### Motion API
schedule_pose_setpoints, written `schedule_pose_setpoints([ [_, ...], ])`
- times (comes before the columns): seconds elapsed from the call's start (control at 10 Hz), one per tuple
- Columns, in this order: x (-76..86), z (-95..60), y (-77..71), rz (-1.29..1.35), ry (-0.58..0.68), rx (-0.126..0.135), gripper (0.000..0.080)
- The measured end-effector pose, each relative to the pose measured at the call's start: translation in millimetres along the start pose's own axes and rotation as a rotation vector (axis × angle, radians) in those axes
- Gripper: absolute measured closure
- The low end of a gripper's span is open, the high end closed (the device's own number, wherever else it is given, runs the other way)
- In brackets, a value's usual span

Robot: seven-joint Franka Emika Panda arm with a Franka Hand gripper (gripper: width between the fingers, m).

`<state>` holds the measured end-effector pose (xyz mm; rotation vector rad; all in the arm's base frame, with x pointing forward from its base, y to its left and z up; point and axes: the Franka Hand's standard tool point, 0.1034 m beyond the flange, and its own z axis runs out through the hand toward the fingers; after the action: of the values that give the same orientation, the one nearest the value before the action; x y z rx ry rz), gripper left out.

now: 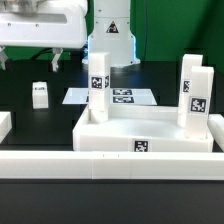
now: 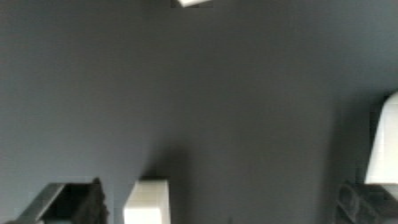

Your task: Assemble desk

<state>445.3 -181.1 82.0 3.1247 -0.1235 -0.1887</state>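
Observation:
In the exterior view the desk's white tabletop [image 1: 150, 131] lies as a shallow tray at the middle. One tagged leg [image 1: 99, 82] stands upright at its far left corner and another leg [image 1: 195, 93] at its right corner. A loose leg [image 1: 39, 95] lies on the black table at the exterior view's left. My gripper [image 1: 45, 62] hangs above that loose leg, open and empty. In the wrist view its dark fingers [image 2: 71, 205] frame the picture's edge, with the gripper [image 2: 214, 208] over dark table. The end of a white leg [image 2: 151, 203] shows between the fingers, close to one of them.
The marker board [image 1: 112, 97] lies flat behind the tabletop. A long white border rail [image 1: 110, 163] runs along the front. Another white piece [image 1: 3, 125] is cut off at the exterior view's left edge. A white part [image 2: 384, 140] shows at the wrist view's edge.

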Motion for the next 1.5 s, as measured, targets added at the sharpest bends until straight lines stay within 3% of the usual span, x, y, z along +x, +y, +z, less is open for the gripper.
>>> schedule_pose_setpoints([
  [0.2, -7.5, 8.9, -7.3, 0.003, -0.119, 0.033, 0.0150],
  [0.5, -10.9, 11.4, -11.6, -0.010, -0.296, 0.053, 0.0150],
  [1.0, -30.3, 33.6, 15.8, 0.000, -0.560, 0.072, 0.0150],
  [1.1, -23.8, 34.9, 16.1, -0.007, -0.544, 0.059, 0.0150],
  [1.5, -29.6, 44.5, 17.4, -0.003, -0.569, 0.056, 0.0150],
])
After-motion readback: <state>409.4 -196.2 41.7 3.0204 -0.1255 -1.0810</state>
